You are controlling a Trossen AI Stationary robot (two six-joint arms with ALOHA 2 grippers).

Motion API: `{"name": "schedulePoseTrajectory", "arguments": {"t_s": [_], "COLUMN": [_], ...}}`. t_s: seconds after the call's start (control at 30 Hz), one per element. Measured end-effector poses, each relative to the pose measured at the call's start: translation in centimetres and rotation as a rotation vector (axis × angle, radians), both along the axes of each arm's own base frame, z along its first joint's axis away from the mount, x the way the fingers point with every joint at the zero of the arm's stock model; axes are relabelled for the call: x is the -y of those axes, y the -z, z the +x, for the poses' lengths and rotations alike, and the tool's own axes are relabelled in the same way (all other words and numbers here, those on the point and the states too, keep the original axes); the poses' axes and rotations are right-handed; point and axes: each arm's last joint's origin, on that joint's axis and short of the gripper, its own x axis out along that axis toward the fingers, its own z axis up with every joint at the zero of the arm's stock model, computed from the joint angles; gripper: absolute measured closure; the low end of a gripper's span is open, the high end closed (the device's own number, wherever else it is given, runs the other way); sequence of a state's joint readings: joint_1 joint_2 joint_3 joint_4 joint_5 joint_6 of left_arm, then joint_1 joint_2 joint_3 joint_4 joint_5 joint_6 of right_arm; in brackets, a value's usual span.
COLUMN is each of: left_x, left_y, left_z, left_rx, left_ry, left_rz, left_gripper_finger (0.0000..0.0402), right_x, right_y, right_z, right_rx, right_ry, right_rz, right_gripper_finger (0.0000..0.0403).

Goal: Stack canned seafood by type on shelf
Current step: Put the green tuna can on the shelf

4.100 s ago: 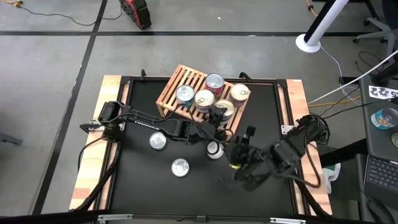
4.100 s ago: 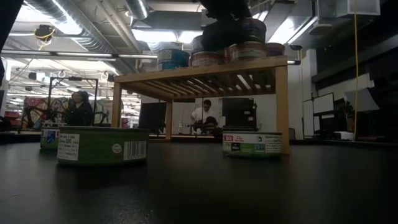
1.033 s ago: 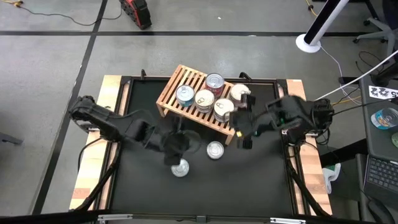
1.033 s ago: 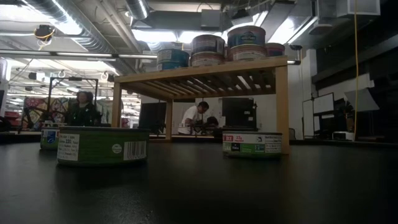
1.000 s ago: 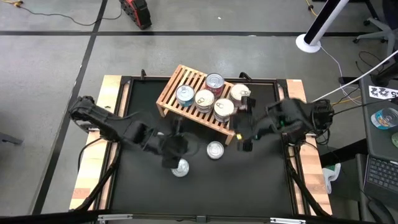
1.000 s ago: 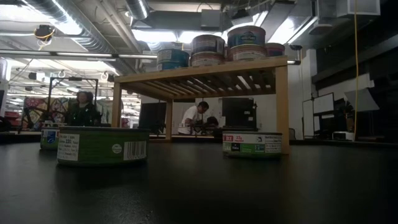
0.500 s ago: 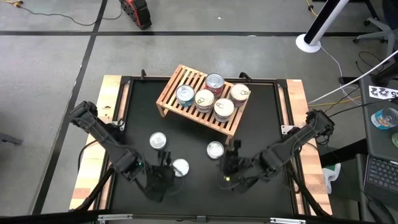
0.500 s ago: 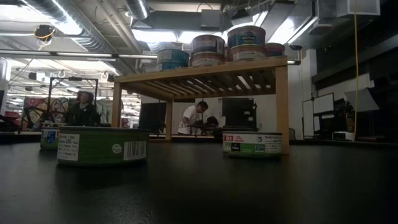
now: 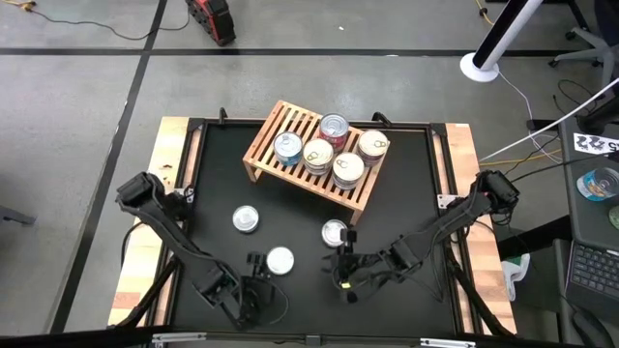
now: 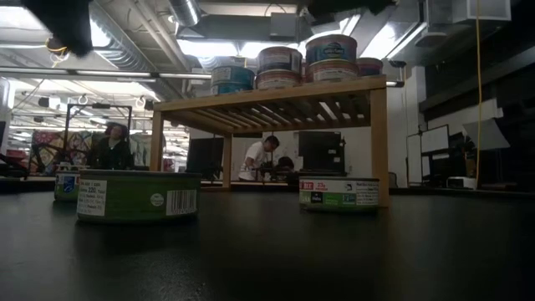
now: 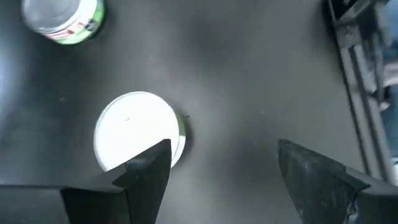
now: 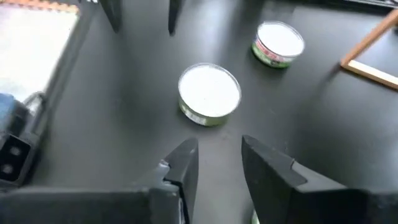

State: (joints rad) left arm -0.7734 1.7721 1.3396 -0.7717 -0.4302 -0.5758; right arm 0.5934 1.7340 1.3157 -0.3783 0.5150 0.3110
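The wooden slat shelf (image 9: 311, 155) stands at the table's far middle and carries several tins (image 9: 334, 127) on top. Three green-labelled tins stand on the black table top: one left of centre (image 9: 246, 219), one nearer (image 9: 280, 260), one by the shelf's right leg (image 9: 335, 232). My left gripper (image 9: 257, 280) hangs open by the near edge, its fingers above and beside the nearer tin (image 11: 137, 130). My right gripper (image 9: 338, 274) is open too, low over the table and pointing left at that same tin (image 12: 209, 92). Neither gripper holds anything.
In the low view the three table tins (image 10: 138, 195) stand in front of the shelf (image 10: 276, 96), and people sit in the room behind. Raised wooden rails (image 9: 145, 261) run along the table's left and right sides. Bare black table top lies right of the tins.
Both arms have swung toward the table's near edge. My left gripper has moved toward the near edge and is now close beside the nearer tin. My right gripper has moved away from the shelf's right end, down and left toward the table's middle. No tin has moved.
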Motion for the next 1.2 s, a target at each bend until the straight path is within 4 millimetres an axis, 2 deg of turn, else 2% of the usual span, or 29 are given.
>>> {"name": "schedulePoseTrajectory", "arguments": {"t_s": [0.27,0.5,0.6,0.77,0.97,1.2], "left_x": [0.8,0.5,0.2,-0.6,-1.4,-1.9], "left_y": [3.5,5.7,6.4,6.9,7.2,7.2], "left_z": [1.3,2.1,2.5,3.2,3.9,4.3], "left_rx": [-0.032,-0.052,-0.052,-0.059,-0.065,-0.074], "left_ry": [0.056,0.021,0.000,-0.030,-0.060,-0.072], "left_rz": [0.097,0.170,0.202,0.229,0.236,0.225], "left_gripper_finger": [0.0117,0.0139,0.0156,0.0184,0.0219,0.0263], "right_x": [-0.1,-0.6,-1.1,-1.5,-1.8,-1.9], "right_y": [0.4,1.4,2.3,4.3,6.3,7.7], "right_z": [0.4,1.9,2.4,2.9,3.3,3.5], "right_rx": [0.014,0.064,0.055,0.003,-0.043,-0.074], "right_ry": [-0.036,-0.105,-0.209,-0.330,-0.359,-0.372], "right_rz": [0.008,0.007,-0.057,-0.189,-0.241,-0.267], "right_gripper_finger": [0.0274,0.0193,0.0163,0.0141,0.0139,0.0139]}}
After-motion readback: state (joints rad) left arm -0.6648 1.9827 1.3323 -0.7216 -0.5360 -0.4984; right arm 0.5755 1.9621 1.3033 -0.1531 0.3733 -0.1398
